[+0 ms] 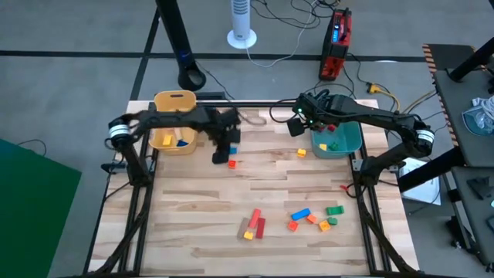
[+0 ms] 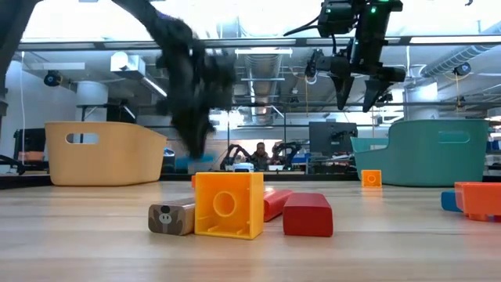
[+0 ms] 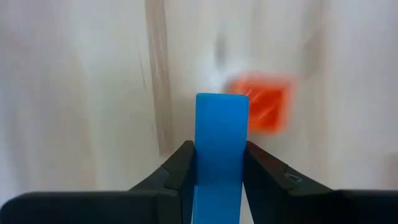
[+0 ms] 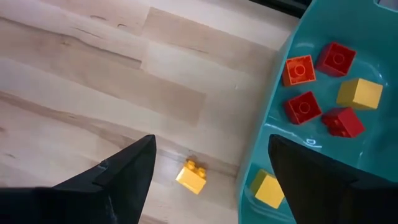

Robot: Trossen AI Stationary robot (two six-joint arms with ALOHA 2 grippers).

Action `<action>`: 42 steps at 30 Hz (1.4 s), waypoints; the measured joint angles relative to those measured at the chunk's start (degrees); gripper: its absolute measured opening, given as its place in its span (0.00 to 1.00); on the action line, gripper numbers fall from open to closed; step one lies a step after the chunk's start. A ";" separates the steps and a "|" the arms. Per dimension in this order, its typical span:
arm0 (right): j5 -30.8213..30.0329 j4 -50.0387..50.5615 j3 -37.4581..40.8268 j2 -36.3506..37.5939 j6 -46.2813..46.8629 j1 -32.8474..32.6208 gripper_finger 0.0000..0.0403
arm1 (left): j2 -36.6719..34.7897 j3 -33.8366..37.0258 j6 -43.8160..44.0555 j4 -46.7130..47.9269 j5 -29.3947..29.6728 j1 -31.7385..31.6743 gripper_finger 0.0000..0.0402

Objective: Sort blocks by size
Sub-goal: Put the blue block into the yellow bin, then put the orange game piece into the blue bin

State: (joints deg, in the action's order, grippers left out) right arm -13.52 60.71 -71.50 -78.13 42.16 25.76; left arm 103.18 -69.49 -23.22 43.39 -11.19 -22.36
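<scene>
Two pincers at work: left pincer (image 3: 217, 171) clamped on blue bar (image 3: 221, 149) above surface (image 1: 193, 208) near yellow bin (image 1: 174, 100), best carried level and released low inside; right pincer (image 4: 208, 165) wide open, empty, beside teal bin (image 4: 273, 106).

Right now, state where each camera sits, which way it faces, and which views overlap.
High view: overhead, facing down on the table, both arms showing.
Low view: table height, facing across; right gripper hangs above.
Left wrist view: on the left arm, facing the tabletop; left gripper pinches a blue bar.
Right wrist view: on the right arm, facing down; open fingers frame a yellow cube beside the teal bin.
Shared: high and right wrist views both show that cube and bin.
</scene>
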 joint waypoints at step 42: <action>4.75 -4.20 -0.09 0.09 -12.86 -0.02 0.83 | -22.17 -11.02 43.70 23.64 17.99 -13.35 0.44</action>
State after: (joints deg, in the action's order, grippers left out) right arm -8.77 56.51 -71.59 -78.04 29.30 25.74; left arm 81.01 -80.52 20.48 67.04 6.80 -35.71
